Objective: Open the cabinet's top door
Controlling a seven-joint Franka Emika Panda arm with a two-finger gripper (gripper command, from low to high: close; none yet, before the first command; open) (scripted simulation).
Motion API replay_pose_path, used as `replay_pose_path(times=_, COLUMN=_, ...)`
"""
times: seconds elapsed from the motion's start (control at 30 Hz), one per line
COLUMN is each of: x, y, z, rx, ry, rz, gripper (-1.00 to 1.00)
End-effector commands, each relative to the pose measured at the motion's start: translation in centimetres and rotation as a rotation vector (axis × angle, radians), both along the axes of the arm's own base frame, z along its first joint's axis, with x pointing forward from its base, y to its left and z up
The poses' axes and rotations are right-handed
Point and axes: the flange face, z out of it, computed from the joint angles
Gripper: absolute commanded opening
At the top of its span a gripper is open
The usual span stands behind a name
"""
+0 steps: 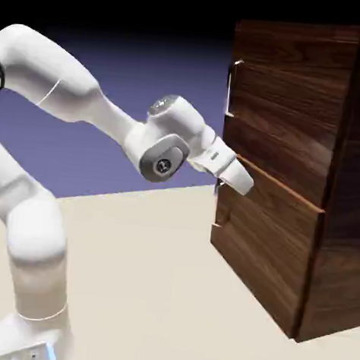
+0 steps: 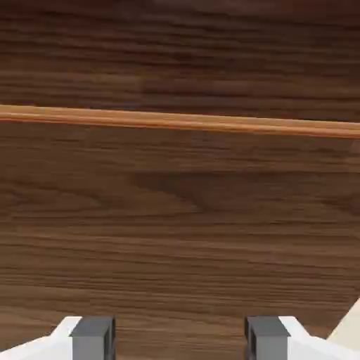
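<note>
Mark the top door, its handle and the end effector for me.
top door (image 1: pixel 296 93): exterior view, mid panel.
handle (image 1: pixel 231 88): exterior view, middle of the silver bar.
end effector (image 2: pixel 180 337): hand view, between the fingertips.

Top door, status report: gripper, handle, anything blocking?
Gripper open, empty, facing wood near the panel seam. Top door shut; its handle sits higher, untouched. Nothing in the way.

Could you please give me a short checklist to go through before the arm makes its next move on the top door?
1. Claw open: ok, fingertips apart, nothing between.
2. Claw level with the silver handle: not ok, it sits lower, near the seam.
3. Top door closed: ok, looks flush.
4. Handle in hand view: not ok, only wood.
5. Claw touching the cabinet: cannot tell.
</note>
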Motion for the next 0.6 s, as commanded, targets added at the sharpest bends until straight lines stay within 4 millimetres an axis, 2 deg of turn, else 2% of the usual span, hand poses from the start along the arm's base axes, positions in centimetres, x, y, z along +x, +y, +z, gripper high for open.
replay_pose_path(times=0.0, x=0.1, y=0.1, z=1.2, rx=0.053, ry=-0.030, rz=-0.048, gripper=0.00)
replay_pose_path(times=0.3, x=-0.7, y=2.0, z=10.6, rx=0.572, ry=-0.285, rz=-0.399, gripper=0.00)
replay_pose_path(times=0.57, x=-2.1, y=6.0, z=16.3, rx=1.078, ry=-0.451, rz=-0.590, gripper=0.00)
